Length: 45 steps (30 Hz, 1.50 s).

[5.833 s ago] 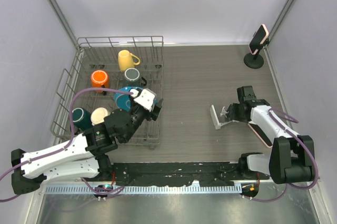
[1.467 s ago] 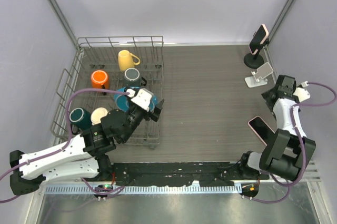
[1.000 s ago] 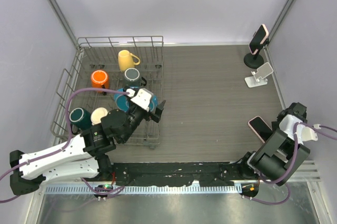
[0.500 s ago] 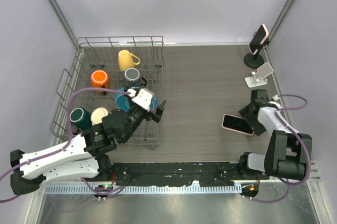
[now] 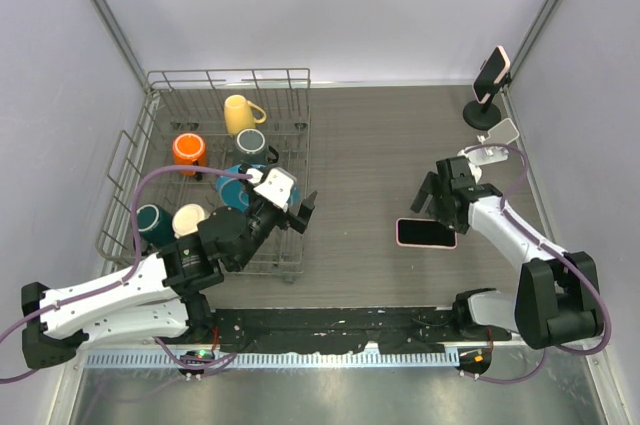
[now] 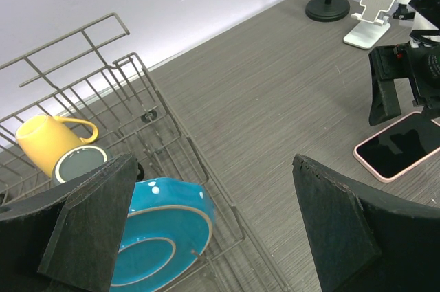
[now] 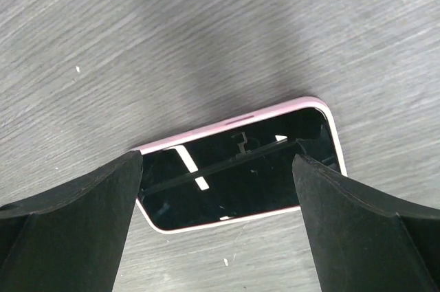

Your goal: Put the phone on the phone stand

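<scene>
- Right wrist view: the right pincer stands wide open and holds nothing. The phone lies flat, screen up, on the worktop, under the gap between the two fingers.
- From the top view, this phone is in the right half of the worktop, nearer to the near edge.
- The phone stand is at the far right corner, well apart, with nothing in its holder.
- The left pincer is also wide open and empty, over the wire rack at the left side.
</scene>
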Tool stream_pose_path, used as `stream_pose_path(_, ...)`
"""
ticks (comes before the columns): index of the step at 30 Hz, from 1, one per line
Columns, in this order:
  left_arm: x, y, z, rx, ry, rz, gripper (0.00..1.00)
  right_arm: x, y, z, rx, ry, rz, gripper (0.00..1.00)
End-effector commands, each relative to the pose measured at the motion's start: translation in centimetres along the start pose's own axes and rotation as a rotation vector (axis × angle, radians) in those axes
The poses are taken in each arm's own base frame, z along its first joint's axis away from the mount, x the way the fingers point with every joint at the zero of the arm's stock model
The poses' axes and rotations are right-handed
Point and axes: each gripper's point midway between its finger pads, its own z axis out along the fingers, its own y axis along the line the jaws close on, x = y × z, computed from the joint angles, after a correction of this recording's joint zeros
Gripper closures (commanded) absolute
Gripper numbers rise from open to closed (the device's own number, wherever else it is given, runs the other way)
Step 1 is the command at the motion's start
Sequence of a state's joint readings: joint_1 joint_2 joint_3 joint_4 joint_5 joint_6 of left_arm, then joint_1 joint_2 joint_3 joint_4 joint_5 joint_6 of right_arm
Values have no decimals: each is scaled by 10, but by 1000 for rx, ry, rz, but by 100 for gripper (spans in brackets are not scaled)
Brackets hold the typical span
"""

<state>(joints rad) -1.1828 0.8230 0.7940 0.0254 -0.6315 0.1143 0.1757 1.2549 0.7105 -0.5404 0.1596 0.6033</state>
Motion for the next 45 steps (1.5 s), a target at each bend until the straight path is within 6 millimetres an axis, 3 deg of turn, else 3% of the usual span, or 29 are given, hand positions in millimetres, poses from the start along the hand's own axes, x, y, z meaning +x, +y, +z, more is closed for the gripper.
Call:
stream_pose_path(1, -14, 2, 0, -5, -37, -19, 0, -19, -14, -15, 68, -97, -3, 3)
stream_pose_path(4, -15, 1, 0, 1, -39, -26, 0, -39, -35, -22, 115, -200, 49, 1)
stream_pose_path(5, -16, 1, -1, 4, -41, -28, 0, -34, -38, -17, 88, -170, 67, 1)
stream_pose_path(6, -16, 0, -1, 5, -40, -27, 0, -45, -50, -10, 66, -173, 152, 1)
stream_pose_path(8, -15, 0, -1, 7, -39, -30, 0, -38, -42, -2, -28, -111, 179, 1)
stream_pose_path(17, -20, 2, -3, 7, -52, -39, 0, -16, -44, 18, -12, 20, 141, 2)
stream_pose_path(20, -21, 2, -4, 9, -55, -45, 0, -11, -44, 16, -10, 30, 141, 2)
stream_pose_path(29, -21, 2, -4, 10, -54, -46, 0, 31, 2, 7, -127, 155, 61, 2)
stream_pose_path(36, -20, 3, -4, 4, -53, -40, 0, 112, 71, -37, -296, 293, 15, 2)
stream_pose_path(38, -20, 3, -4, 5, -53, -41, 0, 135, 96, -61, -398, 329, -38, 2)
stream_pose_path(40, -20, 2, -3, 7, -51, -41, 0, 140, 114, -76, -484, 322, -110, 2)
stream_pose_path(41, -20, 2, -3, 5, -50, -39, 0, 131, 122, -85, -530, 283, -182, 2)
stream_pose_path(43, -20, 2, -3, 5, -50, -38, 0, 117, 118, -86, -501, 218, -287, 2)
stream_pose_path(44, -20, 3, -3, 5, -50, -38, 0, 102, 126, -89, -490, 175, -339, 1)
stream_pose_path(45, -20, 3, -3, 1, -51, -37, 0, 85, 110, -79, -389, 98, -446, 1)
